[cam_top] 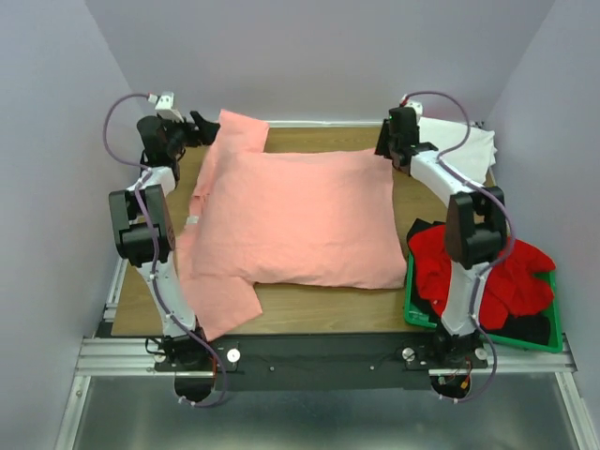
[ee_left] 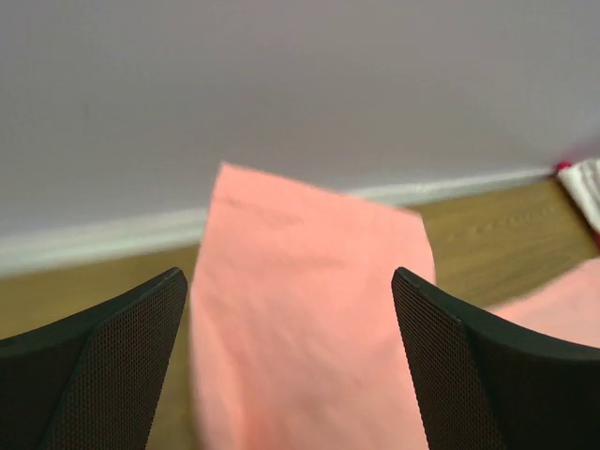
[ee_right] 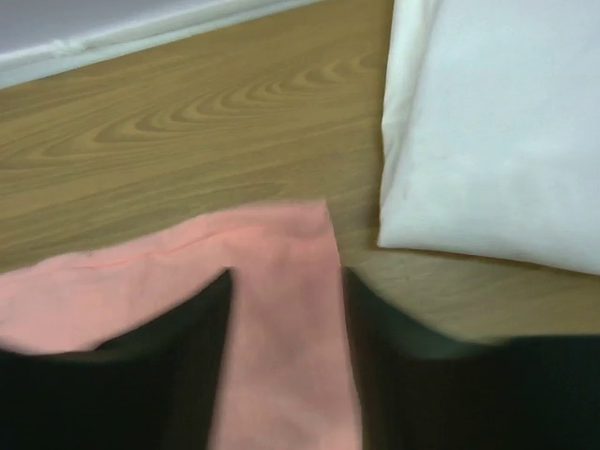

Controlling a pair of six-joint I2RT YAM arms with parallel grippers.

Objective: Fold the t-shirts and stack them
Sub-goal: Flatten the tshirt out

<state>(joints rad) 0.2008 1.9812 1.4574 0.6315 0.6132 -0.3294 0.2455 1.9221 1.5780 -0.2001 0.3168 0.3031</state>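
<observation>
Spanning the bench (cam_top: pixel 319 305): salmon-pink t-shirt (cam_top: pixel 300 220), which we log from far left corner to middle.
Green crate (cam_top: pixel 411 314): near right corner, red t-shirt (cam_top: pixel 525 272) heaped inside.
White t-shirt (cam_top: pixel 469 145): far right corner, folded.
Left gripper (ee_left: pixel 289 277): far left corner, jaws wide apart, gripping nothing.
Right gripper (ee_right: pixel 286 281): jaws parted, pink hem between.

1. Left arm stretched to the table's (cam_top: pixel 319 309) far left corner; left gripper (ee_left: pixel 291 361) jaws wide apart.
2. Right arm stretched toward the far right corner; right gripper (ee_right: pixel 286 347) jaws partly apart.
</observation>
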